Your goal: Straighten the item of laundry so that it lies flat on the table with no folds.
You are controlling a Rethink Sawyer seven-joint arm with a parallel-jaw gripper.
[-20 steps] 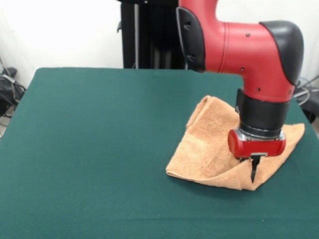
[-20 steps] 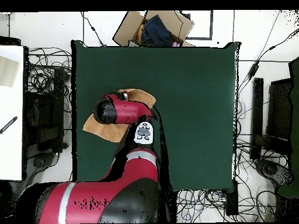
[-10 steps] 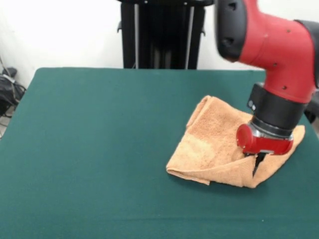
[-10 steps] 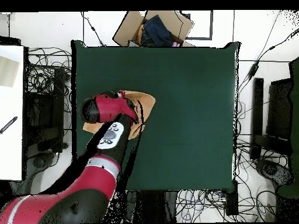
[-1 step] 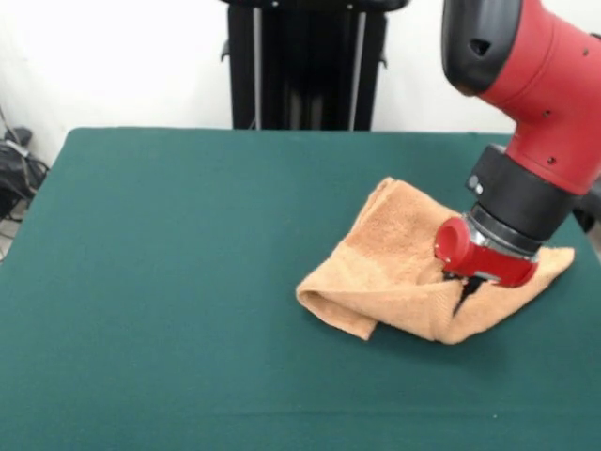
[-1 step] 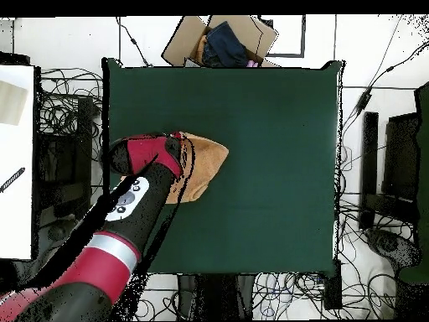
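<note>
While the towel lies folded double on the tabletop, flattening remains undone; end effector closure: closed.

A white wall stands behind the surface, evenly lit. A black upright column rises before it at 12 o'clock. Dark cables lie at 9 o'clock on the floor. From overhead, the pale floor is strewn with tangled black cables on both sides. An open cardboard box with dark cloth inside sits at 12 o'clock. A white tabletop shows at 9 o'clock, black equipment at 3 o'clock.
</note>
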